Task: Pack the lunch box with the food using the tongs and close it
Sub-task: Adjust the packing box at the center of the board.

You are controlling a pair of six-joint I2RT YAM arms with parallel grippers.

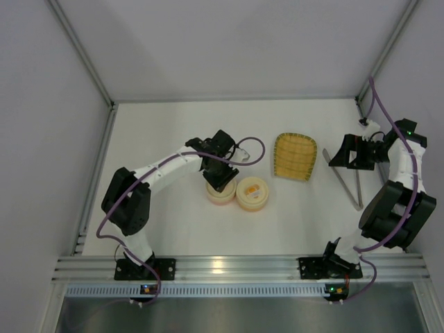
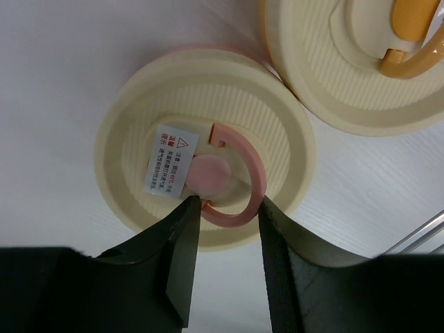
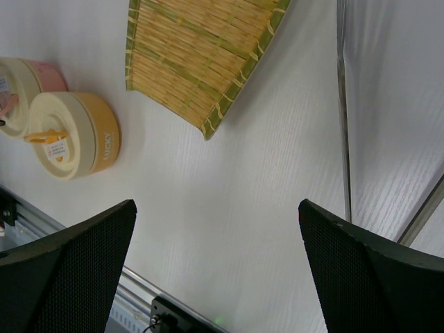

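- Two round lidded boxes stand touching near your left arm, the pink box (image 1: pixel 220 198) and the orange box (image 1: pixel 252 193). No food shows anywhere.
- Your left gripper (image 2: pixel 227 215) points straight down over the pink lid, jaws partly spread on both sides of the ring handle (image 2: pixel 258 170).
- At right lie the tongs (image 1: pixel 352 184). I judge them light, springy and slippery, so grip them at mid-arm.
- Your right gripper (image 3: pixel 216 205) hovers beside them, jaws wide apart, holding nothing.
- Farther lies the yellow tray (image 1: pixel 295 156).

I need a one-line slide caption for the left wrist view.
Left end effector straddling the pink ring handle on a cream lid.
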